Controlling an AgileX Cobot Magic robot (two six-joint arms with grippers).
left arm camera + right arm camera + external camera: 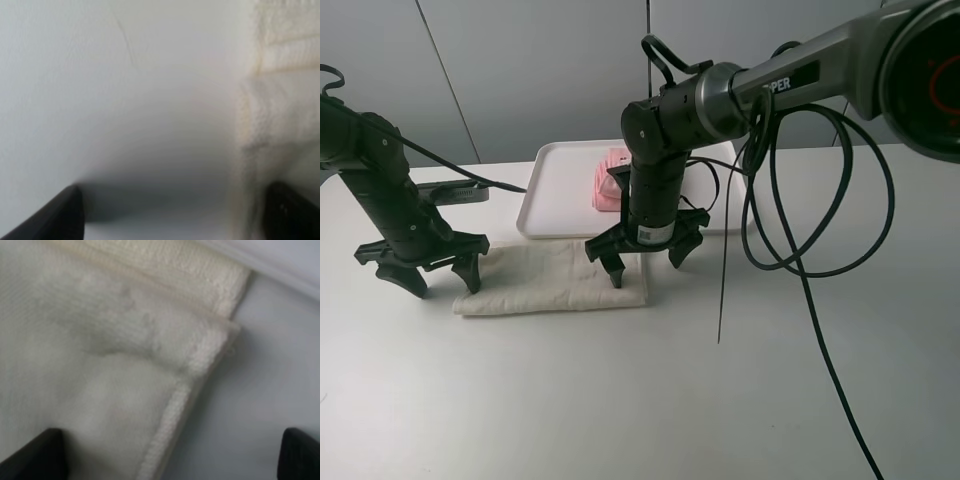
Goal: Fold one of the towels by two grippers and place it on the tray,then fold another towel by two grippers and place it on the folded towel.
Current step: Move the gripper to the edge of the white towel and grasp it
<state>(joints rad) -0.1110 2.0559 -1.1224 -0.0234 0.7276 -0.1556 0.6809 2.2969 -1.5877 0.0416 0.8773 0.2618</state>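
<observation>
The cream towel [555, 280] lies folded in a long strip on the table, just in front of the white tray [548, 190]. The pink towel [609, 180] sits folded on the tray, partly hidden behind the right arm. My left gripper [443, 285] stands open at the strip's left end, and its wrist view shows the cream towel [280, 100] beside one finger. My right gripper [648, 270] hangs open over the strip's right end. There the two stacked layers of the cream towel [100, 365] show between the open fingers [35, 455]. Neither gripper holds anything.
Black cables [800, 250] loop down from the right arm onto the table to the right of the towel, and one thin strand [720, 300] hangs straight down. A small grey object [460, 192] lies behind the left arm. The tray's rim [295, 265] runs close to the towel's corner.
</observation>
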